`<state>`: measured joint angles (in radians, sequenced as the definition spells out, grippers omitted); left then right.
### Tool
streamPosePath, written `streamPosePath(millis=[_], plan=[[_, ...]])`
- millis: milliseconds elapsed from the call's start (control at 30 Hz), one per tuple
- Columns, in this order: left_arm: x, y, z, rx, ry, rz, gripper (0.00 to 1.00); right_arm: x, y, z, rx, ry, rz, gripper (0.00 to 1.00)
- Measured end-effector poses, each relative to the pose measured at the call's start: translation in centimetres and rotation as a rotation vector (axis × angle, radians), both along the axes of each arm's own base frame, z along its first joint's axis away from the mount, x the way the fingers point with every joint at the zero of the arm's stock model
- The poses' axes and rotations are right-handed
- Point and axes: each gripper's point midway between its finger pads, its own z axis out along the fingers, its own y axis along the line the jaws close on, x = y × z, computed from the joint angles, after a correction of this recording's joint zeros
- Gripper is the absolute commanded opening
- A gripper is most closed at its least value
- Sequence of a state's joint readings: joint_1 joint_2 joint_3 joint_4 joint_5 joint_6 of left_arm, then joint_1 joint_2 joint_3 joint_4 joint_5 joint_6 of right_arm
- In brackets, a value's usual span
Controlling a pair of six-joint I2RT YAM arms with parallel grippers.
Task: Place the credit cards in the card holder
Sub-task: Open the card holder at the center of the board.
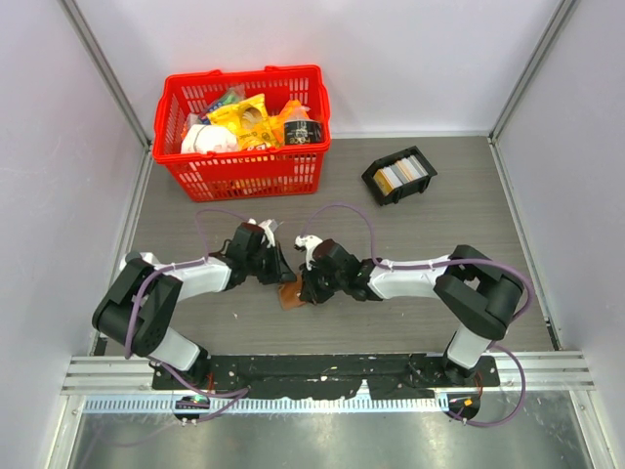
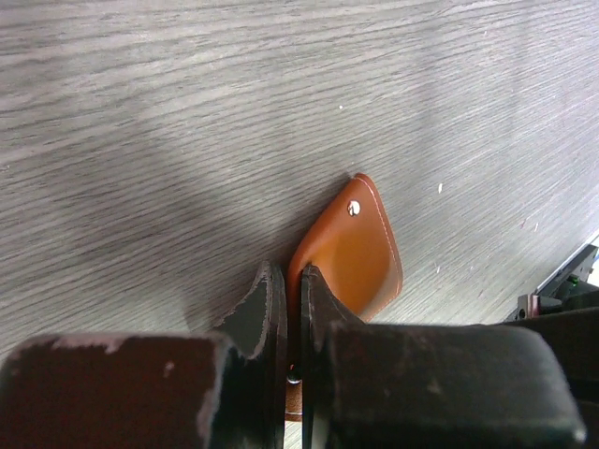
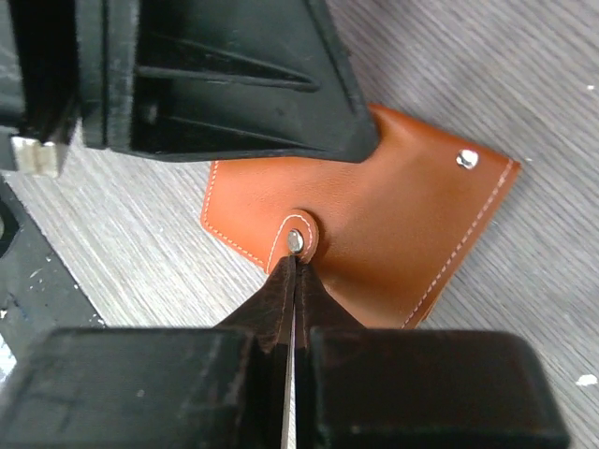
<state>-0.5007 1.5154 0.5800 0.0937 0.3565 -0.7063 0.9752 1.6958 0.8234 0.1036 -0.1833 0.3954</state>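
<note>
Even, bright overhead light is filling the scene. Soft shadows are falling on the bench (image 2: 140,140) in the left wrist view. Near gripper parts are blurring in both wrist views; the brown leather is showing mild sheen.

Robot test cell in a lab. Plain white panel walls (image 1: 391,59) with metal corner posts enclose a grey wood-grain table (image 1: 439,225). Arm bases bolt to a black mounting rail (image 1: 322,369).

Both grippers, left (image 1: 283,274) and right (image 1: 305,290), crowd the wallet (image 1: 291,295) at centre. Just left of centre at the back stands a basket (image 1: 244,171), just right a tray (image 1: 399,176); bare table (image 1: 469,210) lies between.
</note>
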Motion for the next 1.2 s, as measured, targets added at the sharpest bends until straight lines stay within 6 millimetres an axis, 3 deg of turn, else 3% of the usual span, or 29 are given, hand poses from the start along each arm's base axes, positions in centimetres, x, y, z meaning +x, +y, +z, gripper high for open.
streamPosePath(millis=[467, 700, 967, 1100, 1133, 1200], plan=[[-0.1, -0.3, 0.0, 0.015, 0.008, 0.038, 0.0, -1.8, 1.5, 0.0, 0.08, 0.02, 0.154, 0.01], [-0.1, 0.0, 0.1, 0.01, 0.0, 0.076, 0.0, -1.8, 2.0, -0.1, 0.118, 0.085, 0.042, 0.21], [0.0, 0.5, 0.3, 0.008, -0.05, 0.13, 0.0, -1.8, 2.9, 0.0, 0.23, 0.204, -0.084, 0.26], [0.0, 0.5, 0.4, 0.002, -0.068, 0.156, 0.0, -1.7, 2.9, -0.1, 0.227, 0.241, -0.135, 0.21], [0.1, 0.6, 0.4, 0.004, -0.072, 0.162, 0.0, -1.6, 2.9, -0.1, 0.222, 0.248, -0.149, 0.1], [0.1, 0.8, 0.5, 0.008, -0.079, 0.18, 0.0, -1.4, 2.9, -0.3, 0.21, 0.246, -0.161, 0.04]])
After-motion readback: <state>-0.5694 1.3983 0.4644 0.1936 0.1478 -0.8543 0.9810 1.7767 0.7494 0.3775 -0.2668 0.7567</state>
